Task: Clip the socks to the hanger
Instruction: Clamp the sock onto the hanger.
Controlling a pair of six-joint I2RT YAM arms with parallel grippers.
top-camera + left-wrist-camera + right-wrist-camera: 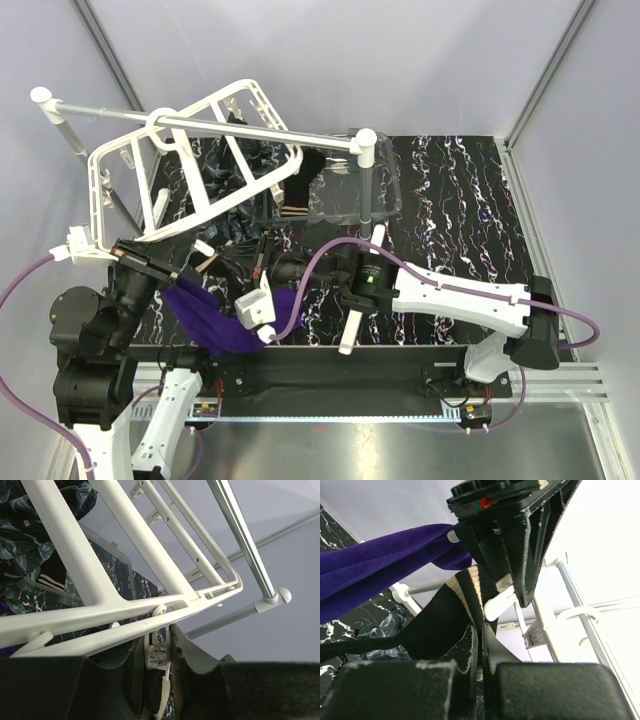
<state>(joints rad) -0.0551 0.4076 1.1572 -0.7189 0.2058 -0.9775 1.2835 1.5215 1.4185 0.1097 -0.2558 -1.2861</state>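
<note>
The white hanger [225,198] hangs tilted from a silver rod. My left gripper [167,635] is shut on a small white clip [159,652] under the hanger's frame bar [75,615]. My right gripper [483,630] is shut on the black sock with tan cuff stripes [445,615], its cuff raised against that clip [500,600]. The left gripper [520,530] shows right above it. A purple sock [210,315] hangs from the hanger's near edge, beside the cuff [370,575]. From above, both grippers meet at the hanger's near left corner: left [190,268], right [268,262].
The silver rod stand [250,128] with white caps carries the hanger across the back left. A clear plastic bin [340,185] sits behind the grippers, with dark marbled cloth [215,170] heaped next to it. Grey walls close the table in.
</note>
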